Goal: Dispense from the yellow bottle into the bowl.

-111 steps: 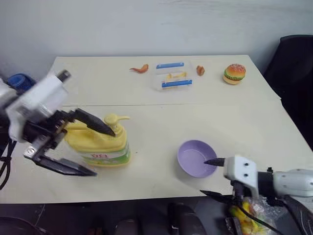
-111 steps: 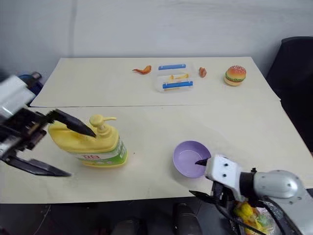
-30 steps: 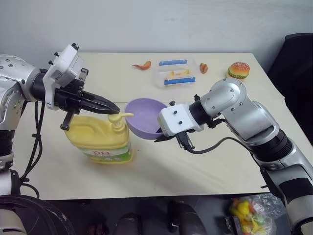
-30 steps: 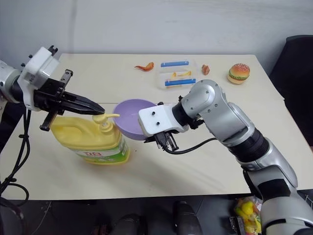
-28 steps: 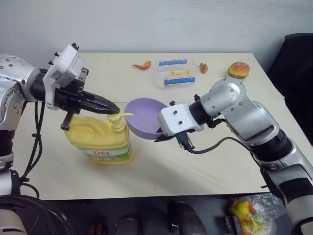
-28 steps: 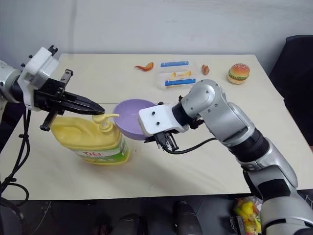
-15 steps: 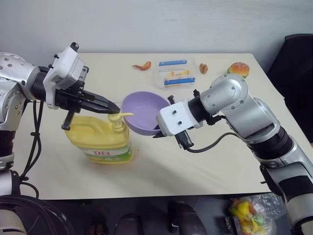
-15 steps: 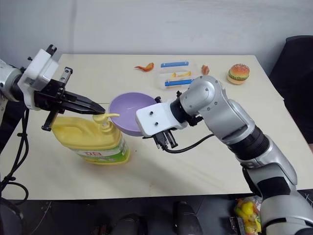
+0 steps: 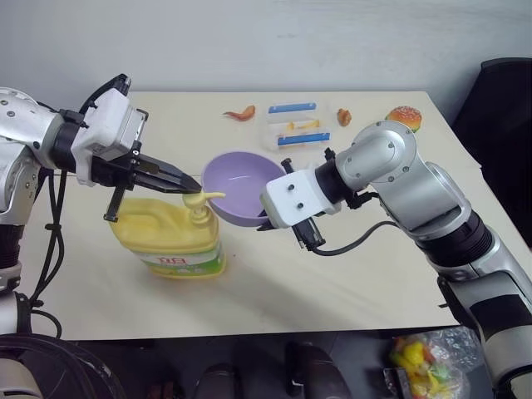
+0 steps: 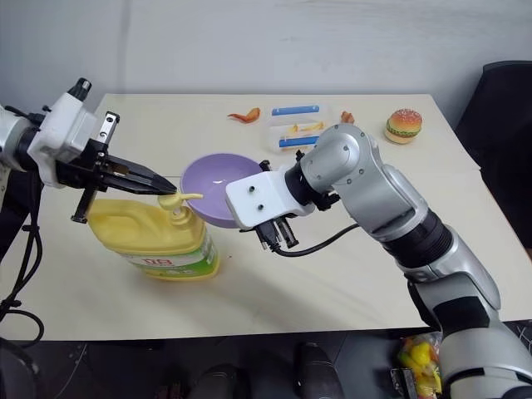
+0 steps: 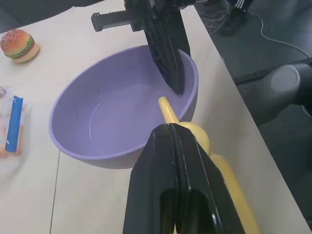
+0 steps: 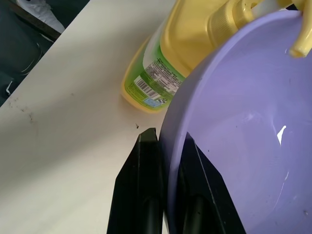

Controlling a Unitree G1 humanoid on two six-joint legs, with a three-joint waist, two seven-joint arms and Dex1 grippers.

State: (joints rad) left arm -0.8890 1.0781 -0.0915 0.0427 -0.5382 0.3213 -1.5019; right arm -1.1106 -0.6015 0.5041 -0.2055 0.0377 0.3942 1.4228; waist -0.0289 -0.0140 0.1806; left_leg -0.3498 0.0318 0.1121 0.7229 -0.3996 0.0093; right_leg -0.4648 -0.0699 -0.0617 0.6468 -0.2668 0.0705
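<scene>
Standing on the table, near its front-left part, the bottle is upright with its pump spout reaching toward the bowl. The left claw has its two black fingers pressed together, and their tips sit on the pump head from above. In the left wrist view the joined fingers lie over the yellow pump, whose spout tip reaches just over the bowl's rim.

The right claw is clamped on the bowl's rim, one finger outside the wall and one inside, as its wrist view shows. It holds the bowl up off the table, tilted, with the opening facing the spout and the rim close beside the pump. A small wet glint shows on the bowl's inner floor.

Farther back on the table lie a clear box with blue strips, a toy burger toward the right, and two small orange-brown bits on either side of the box. A black chair stands off the table's right side.
</scene>
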